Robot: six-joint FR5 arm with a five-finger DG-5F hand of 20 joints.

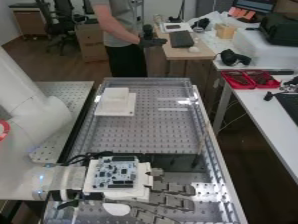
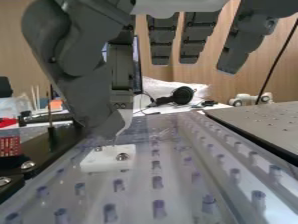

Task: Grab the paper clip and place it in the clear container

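White arm [image 1: 20, 82]: comes in from the high view's left side, its wrist end low over the near part of the counter [image 1: 143, 132].
Robot hand [image 1: 171, 201]: level above the near part of the counter, dark grey fingers apart and nearly straight, pointing to the high view's right; in the wrist view the robot hand [image 2: 163, 42] has spaced fingers and a thumb [image 2: 86, 95] standing well away from them.
Circuit board [image 1: 116, 172]: on top of the white housing [image 1: 143, 190] behind the fingers, with black cables [image 1: 85, 158] alongside.
Paper clip: I cannot tell where it lies.
Clear container: I cannot tell which of the transparent pieces it is.
Counter surface: perforated, with rows of round holes and see-through edging along its sides.
Stepped white block [image 1: 106, 109]: on the counter's far part, near its left side in the high view, well apart from the fingers.
White piece with screws [image 2: 96, 161]: low on the transparent surface, near the thumb's lower end.
White side desk [image 1: 256, 107]: right of the counter in the high view, carrying red trays [image 1: 249, 80] and black headphones [image 1: 235, 58].
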